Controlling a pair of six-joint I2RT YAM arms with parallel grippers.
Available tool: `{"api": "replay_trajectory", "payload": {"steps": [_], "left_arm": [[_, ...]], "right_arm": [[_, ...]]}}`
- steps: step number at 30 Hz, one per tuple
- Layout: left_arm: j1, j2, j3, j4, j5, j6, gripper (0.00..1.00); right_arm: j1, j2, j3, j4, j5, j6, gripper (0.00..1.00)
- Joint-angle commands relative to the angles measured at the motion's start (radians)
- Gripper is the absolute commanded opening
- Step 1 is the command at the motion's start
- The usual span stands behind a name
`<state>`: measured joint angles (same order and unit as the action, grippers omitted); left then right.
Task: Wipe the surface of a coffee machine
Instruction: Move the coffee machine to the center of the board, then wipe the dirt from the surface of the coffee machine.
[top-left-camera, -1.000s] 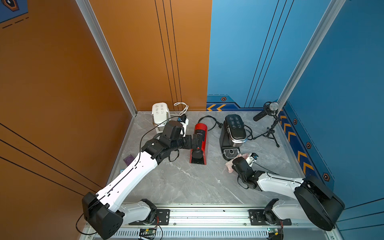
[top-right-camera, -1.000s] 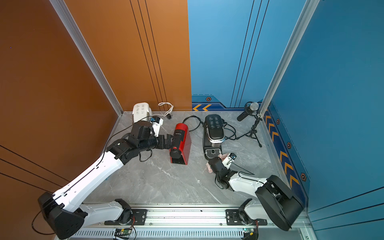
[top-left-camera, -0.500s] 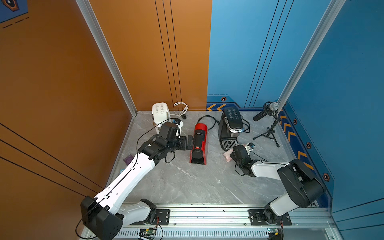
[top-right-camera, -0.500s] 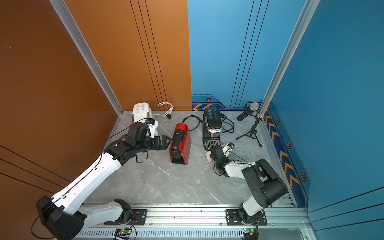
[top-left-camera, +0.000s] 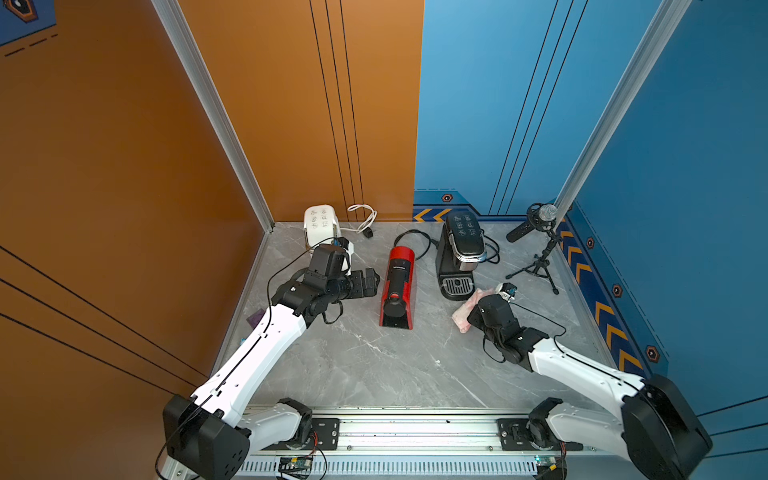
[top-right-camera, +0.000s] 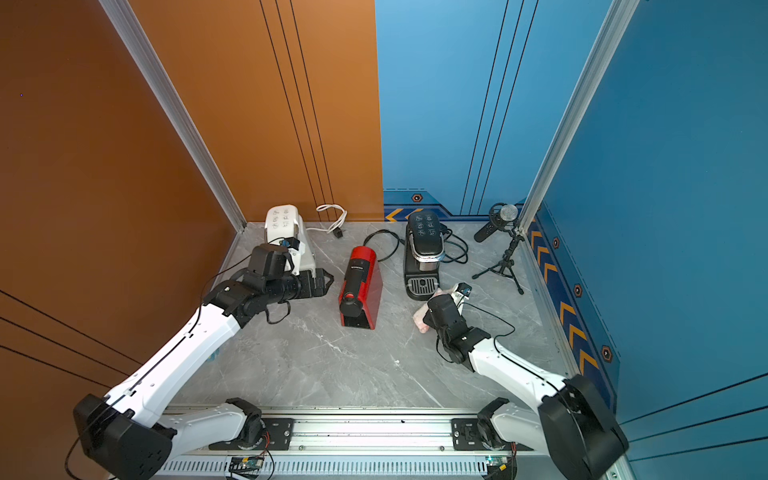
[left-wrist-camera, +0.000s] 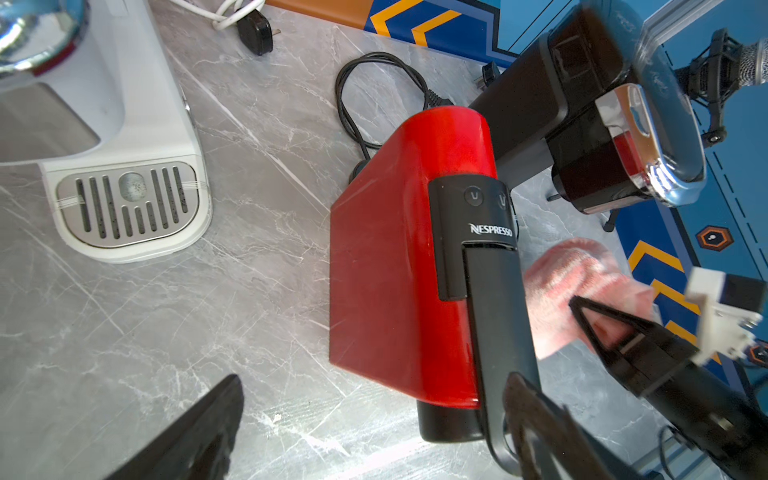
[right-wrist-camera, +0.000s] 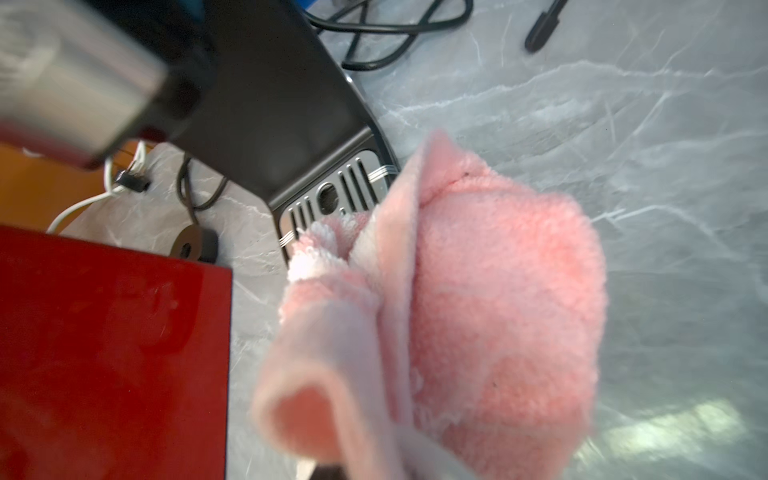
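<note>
**Rear crowded, front open**

The rear of the table (top-left-camera: 374, 365) is being filled by the white machine (top-left-camera: 319, 222), red machine (top-left-camera: 398, 282) and black machine (top-left-camera: 465, 241); only narrow lanes are being left between them. The right side is being blocked by the mic stand (top-left-camera: 545, 212) and cloth (top-left-camera: 463, 316). Wide room is being left along the front.

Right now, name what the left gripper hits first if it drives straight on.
The red coffee machine, on the side facing the left gripper. The jaws are open and the gap looks small, though depth is unclear.

Cloth (top-left-camera: 463, 318) before rightmost coffee machine (top-left-camera: 459, 253), microphone (top-left-camera: 547, 212) right
</note>
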<state>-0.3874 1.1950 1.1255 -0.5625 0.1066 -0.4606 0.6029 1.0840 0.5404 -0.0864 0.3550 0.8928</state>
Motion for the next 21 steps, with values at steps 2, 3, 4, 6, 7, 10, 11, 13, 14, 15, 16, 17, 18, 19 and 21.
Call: {"api": "replay_trajectory", "payload": {"steps": [2,3,4,6,7,10,11,13,14,15,16,17,18,19,21], "left_arm": [[0.021,0.021,-0.018,-0.01,0.012,-0.012,0.99],[0.022,0.031,-0.019,-0.009,-0.005,-0.015,0.99],[0.023,0.04,-0.021,-0.009,-0.024,-0.017,0.99],[0.024,0.053,-0.027,-0.008,-0.062,-0.028,1.0],[0.024,0.062,-0.031,-0.008,-0.076,-0.033,1.0],[0.027,0.081,-0.04,-0.008,-0.111,-0.059,0.98],[0.03,0.084,-0.046,-0.007,-0.125,-0.074,0.98],[0.032,0.092,-0.055,-0.008,-0.149,-0.093,0.97],[0.034,0.094,-0.06,-0.005,-0.161,-0.104,0.97],[0.035,0.099,-0.064,-0.005,-0.172,-0.111,0.97],[0.037,0.107,-0.066,-0.005,-0.179,-0.116,0.97],[0.039,0.114,-0.064,-0.004,-0.177,-0.121,0.97],[0.038,0.121,-0.061,-0.002,-0.176,-0.122,0.97],[0.038,0.129,-0.058,-0.001,-0.173,-0.125,0.97],[0.038,0.139,-0.055,0.006,-0.168,-0.121,0.97]], "right_arm": [[0.156,-0.12,0.155,-0.375,0.167,-0.151,0.0],[0.185,-0.107,0.21,-0.415,0.192,-0.181,0.0],[0.218,-0.077,0.278,-0.45,0.211,-0.22,0.0],[0.255,0.016,0.421,-0.508,0.237,-0.307,0.0],[0.271,0.074,0.493,-0.517,0.24,-0.364,0.0],[0.288,0.253,0.692,-0.541,0.254,-0.495,0.0],[0.286,0.313,0.755,-0.551,0.248,-0.526,0.0],[0.28,0.42,0.858,-0.563,0.223,-0.579,0.0],[0.274,0.47,0.906,-0.579,0.215,-0.595,0.0],[0.268,0.506,0.937,-0.582,0.198,-0.612,0.0],[0.262,0.541,0.964,-0.585,0.193,-0.632,0.0],[0.253,0.567,0.98,-0.586,0.195,-0.637,0.0],[0.243,0.584,0.989,-0.587,0.177,-0.637,0.0],[0.228,0.597,0.996,-0.585,0.149,-0.635,0.0],[0.207,0.621,1.004,-0.585,0.107,-0.633,0.0]]}}
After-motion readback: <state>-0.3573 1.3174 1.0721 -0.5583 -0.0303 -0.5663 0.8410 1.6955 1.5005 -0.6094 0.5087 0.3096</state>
